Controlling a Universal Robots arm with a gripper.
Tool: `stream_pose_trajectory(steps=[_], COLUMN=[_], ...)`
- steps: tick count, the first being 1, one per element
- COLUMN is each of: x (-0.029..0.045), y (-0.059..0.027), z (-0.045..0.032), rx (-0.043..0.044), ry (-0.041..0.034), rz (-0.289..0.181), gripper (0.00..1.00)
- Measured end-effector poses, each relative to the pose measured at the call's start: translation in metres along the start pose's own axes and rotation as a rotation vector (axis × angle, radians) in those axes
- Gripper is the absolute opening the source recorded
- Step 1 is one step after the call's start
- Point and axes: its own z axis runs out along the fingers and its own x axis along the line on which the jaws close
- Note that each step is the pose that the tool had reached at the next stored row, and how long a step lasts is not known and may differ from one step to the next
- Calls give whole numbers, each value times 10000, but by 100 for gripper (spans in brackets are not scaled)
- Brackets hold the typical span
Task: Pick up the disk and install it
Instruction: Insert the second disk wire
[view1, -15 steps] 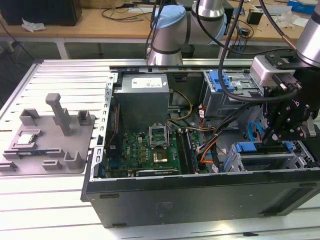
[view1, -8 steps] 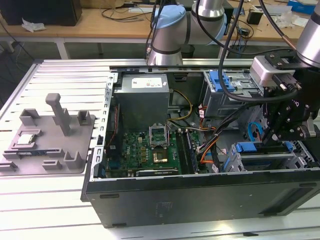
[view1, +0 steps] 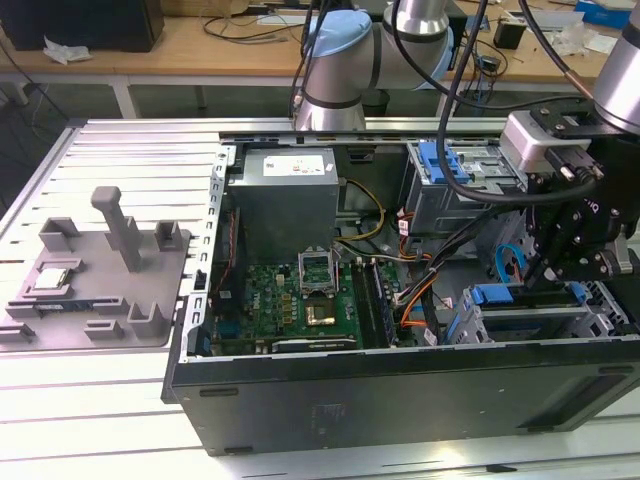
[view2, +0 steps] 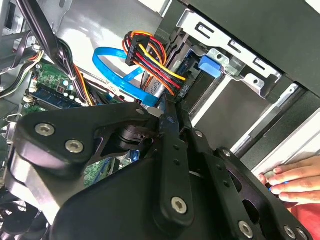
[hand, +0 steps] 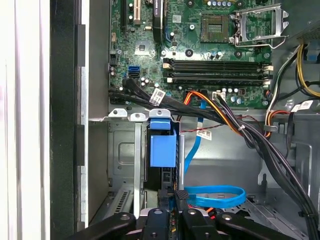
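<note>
The gripper (view1: 560, 262) is positioned low inside the open computer case (view1: 400, 395), at the drive cage (view1: 530, 322) on the exterior view's right. In the first wrist view the fingers (hand: 177, 197) are seen drawn close together, with a narrow gap; whether anything is gripped cannot be told. The disk (hand: 164, 147) is seated in the drive cage, its blue rail frame being visible just beyond the fingertips. A blue data cable (hand: 215, 196) is looped beside the gripper. In the second wrist view a person's hand (view2: 295, 182) is seen beyond the case.
</note>
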Motion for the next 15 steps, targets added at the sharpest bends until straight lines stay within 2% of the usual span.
stream_pose_trajectory(steps=[1, 2, 5, 6, 7, 8, 10, 11, 12, 15], x=[1, -4, -111, -127, -143, -159, -202, -226, -267, -306], y=[-1, -1, 73, 86, 99, 111, 148, 171, 219, 282], z=[-58, -87, -96, -97, -98, -100, -103, -106, -116, -127], rx=[-1, -1, 64, 72, 78, 84, 101, 109, 126, 161], ry=[5, 41, 110, 121, 131, 144, 176, 197, 233, 298], rz=[-1, -1, 0, 0, 0, 0, 0, -1, -1, 0], gripper=[41, 47, 47, 46, 40, 40, 27, 15, 11, 11])
